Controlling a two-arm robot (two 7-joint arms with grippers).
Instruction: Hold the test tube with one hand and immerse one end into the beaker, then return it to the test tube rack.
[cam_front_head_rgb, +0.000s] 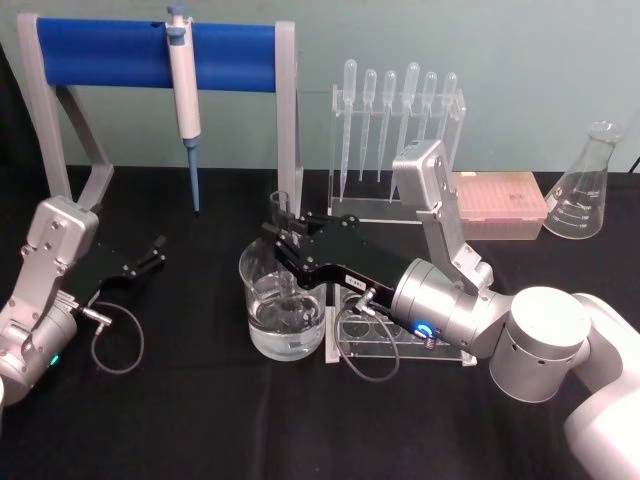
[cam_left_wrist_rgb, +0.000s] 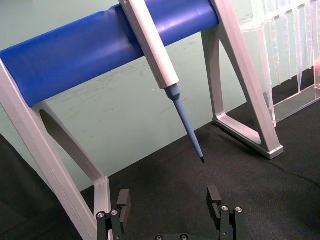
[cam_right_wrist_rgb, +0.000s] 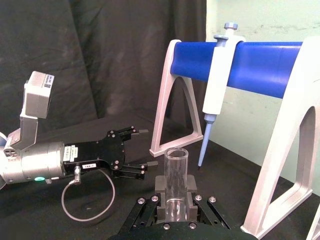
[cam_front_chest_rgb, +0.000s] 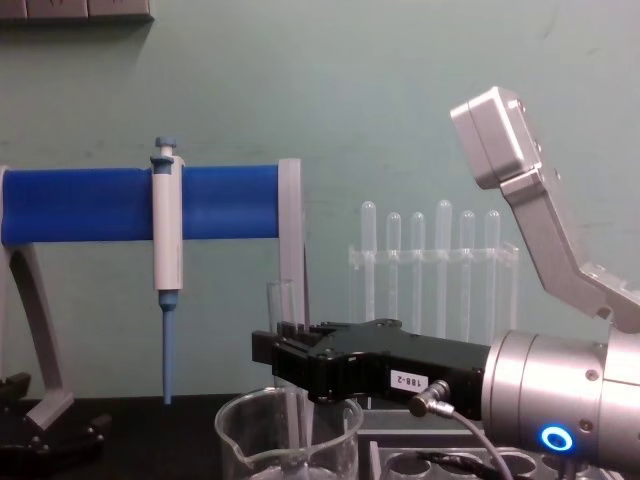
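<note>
Right end effector (cam_front_head_rgb: 284, 240) holds one test tube (cam_front_head_rgb: 282, 206) inside one beaker (cam_front_head_rgb: 265, 325).

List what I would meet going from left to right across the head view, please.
left end effector → blue-tipped pipette → beaker → rack of plastic pipettes → pink tip box → conical flask

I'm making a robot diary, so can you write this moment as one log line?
right gripper: shut on test tube | test tube: upright, lower end inside beaker | left gripper: open, parked left
</note>
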